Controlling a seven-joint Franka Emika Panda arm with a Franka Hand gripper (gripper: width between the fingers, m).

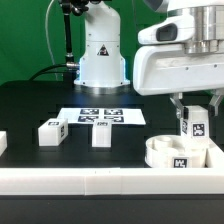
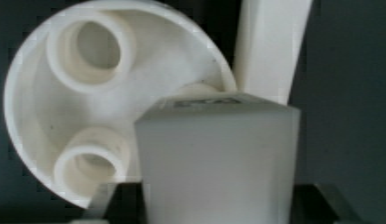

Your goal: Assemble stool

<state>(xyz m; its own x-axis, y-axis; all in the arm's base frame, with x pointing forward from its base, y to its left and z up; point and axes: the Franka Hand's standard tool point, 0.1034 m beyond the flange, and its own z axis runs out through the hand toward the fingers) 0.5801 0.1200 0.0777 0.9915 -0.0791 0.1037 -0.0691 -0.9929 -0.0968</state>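
Observation:
My gripper (image 1: 193, 118) is shut on a blocky white stool leg (image 1: 194, 124) with a black-and-white tag, held upright just above the round white seat disc (image 1: 180, 153) at the exterior view's right. In the wrist view the held leg (image 2: 216, 160) fills the space between the two dark fingers (image 2: 151, 205) of the gripper (image 2: 222, 212). Beyond it lies the seat disc (image 2: 74, 110), with two round holes showing. Two more legs (image 1: 52, 131) (image 1: 101, 134) lie on the black table toward the exterior view's left. Whether the held leg touches the disc I cannot tell.
The marker board (image 1: 100, 116) lies flat behind the loose legs. A long white border rail (image 1: 100, 180) runs along the table's front edge and shows beside the disc as a white rail (image 2: 275, 45). Another white part (image 1: 3, 143) sits at the far left edge. The arm's base (image 1: 103, 55) stands behind.

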